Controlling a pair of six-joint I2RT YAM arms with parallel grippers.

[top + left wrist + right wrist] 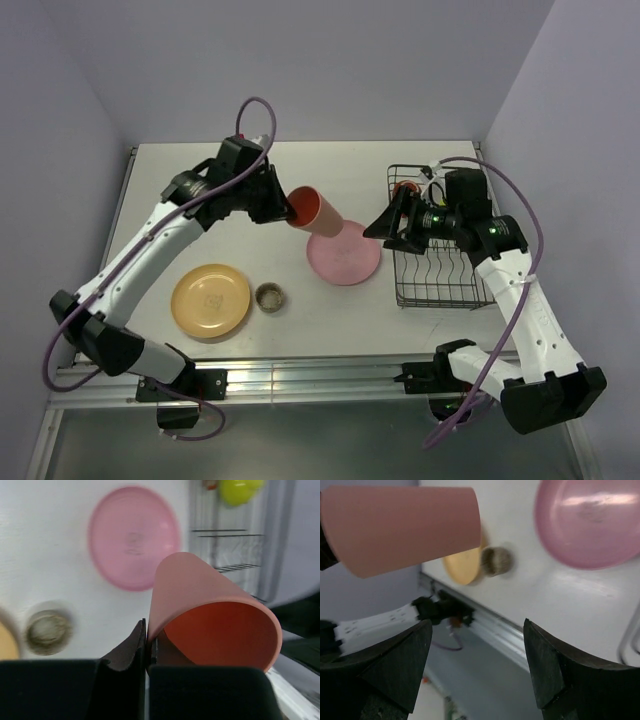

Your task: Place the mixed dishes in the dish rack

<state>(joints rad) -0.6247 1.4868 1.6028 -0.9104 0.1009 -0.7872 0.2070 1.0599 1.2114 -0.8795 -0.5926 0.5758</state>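
Note:
My left gripper (287, 209) is shut on the rim of the salmon tumbler (318, 212) and holds it on its side in the air, above the far edge of the pink plate (344, 253). The tumbler also shows in the left wrist view (210, 615) and the right wrist view (405, 526). My right gripper (377, 226) is open and empty, just left of the black dish rack (440, 285), facing the tumbler. The pale orange plate (210, 301) and small grey-beige cup (269, 297) sit on the table at the front left. A lime-green bowl (240, 489) lies in the rack. The mug is hidden.
The white table (170, 215) ends at a metal rail (300, 375) along the near edge. Purple-grey walls close the back and sides. A small red item (403, 188) shows at the rack's far left corner.

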